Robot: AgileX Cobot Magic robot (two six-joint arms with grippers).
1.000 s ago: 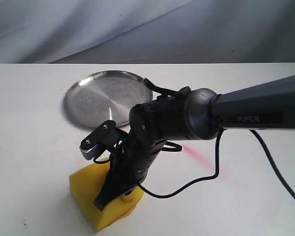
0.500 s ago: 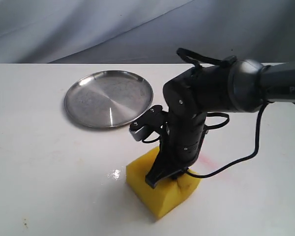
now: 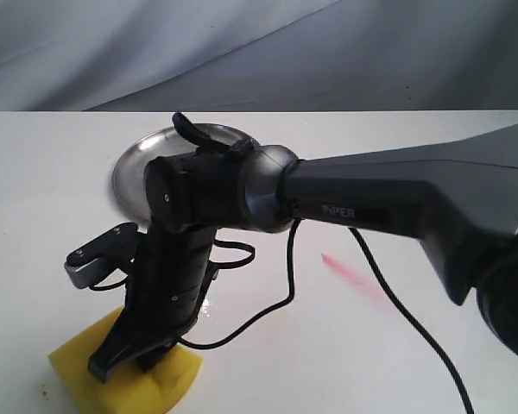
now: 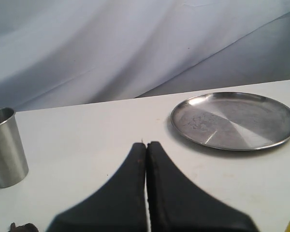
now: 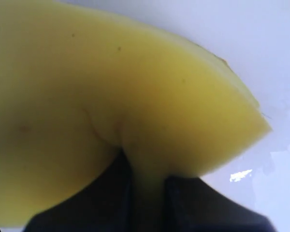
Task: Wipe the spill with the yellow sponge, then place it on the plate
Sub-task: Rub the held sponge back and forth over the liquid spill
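Right gripper (image 3: 138,358) jaws clamped on the thick bright-yellow foam sponge (image 3: 168,388), which is pressed onto the white surface (image 3: 43,198) toward its near left corner. A thin glossy wet smear of spill (image 5: 241,175) lies just beside the sponge. Left gripper (image 4: 146,147) jaws closed, empty; the round brushed-steel plate (image 4: 234,121) sits toward the far edge.

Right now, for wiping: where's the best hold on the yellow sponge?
Top face, mid-block, from above, roughly where the right end effector pinches it now. The yellow sponge lies flat on the table and the foam gives, so a top pinch likely keeps its underside free to wipe.
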